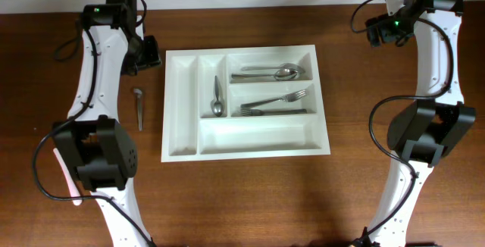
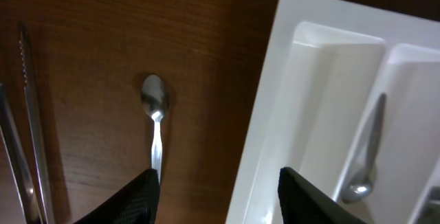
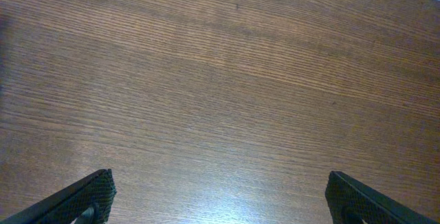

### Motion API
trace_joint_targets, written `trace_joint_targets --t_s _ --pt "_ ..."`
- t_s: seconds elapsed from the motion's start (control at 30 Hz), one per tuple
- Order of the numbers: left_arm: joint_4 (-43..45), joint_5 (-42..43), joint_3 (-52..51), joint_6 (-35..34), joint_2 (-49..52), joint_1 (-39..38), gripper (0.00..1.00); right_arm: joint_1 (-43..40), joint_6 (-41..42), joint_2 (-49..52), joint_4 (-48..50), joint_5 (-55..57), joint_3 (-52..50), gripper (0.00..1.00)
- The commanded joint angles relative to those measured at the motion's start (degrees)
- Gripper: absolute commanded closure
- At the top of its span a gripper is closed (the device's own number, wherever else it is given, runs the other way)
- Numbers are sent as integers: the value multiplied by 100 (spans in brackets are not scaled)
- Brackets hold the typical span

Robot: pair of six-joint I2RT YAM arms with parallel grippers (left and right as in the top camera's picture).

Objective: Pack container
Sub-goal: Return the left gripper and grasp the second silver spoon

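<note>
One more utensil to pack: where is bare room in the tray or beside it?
In the container, the leftmost upright compartment and long bottom compartment are bare; so is the table right of the container. Crowded: spoons and forks upper right, single spoon in the second upright, loose spoon left of the container.

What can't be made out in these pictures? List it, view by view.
- Left wrist: the loose spoon lies on the table; its handle end is hidden behind a left finger.
- Left wrist: thin metal strips at the left edge, cut off; unidentifiable.
- Overhead: forks in the container overlap, too small to count.
- Right wrist: only bare table between the right fingers; container out of frame.
</note>
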Motion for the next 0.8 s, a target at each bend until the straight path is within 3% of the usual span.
trace_joint_targets --t_s 0.0,0.17,0.27,0.77 --pt "105 -507 -433 92 -42 -9 42 -33 70 -151 -4 -13 50 1" --pt "597 -629 -1071 94 -31 17 42 -33 70 -151 -4 -15 50 1" --pt "973 -625 -1523 92 -31 59 36 -33 70 -151 -4 -15 50 1" --pt "2299 -621 -2673 96 -31 448 37 -33 70 -151 -4 -15 50 1"
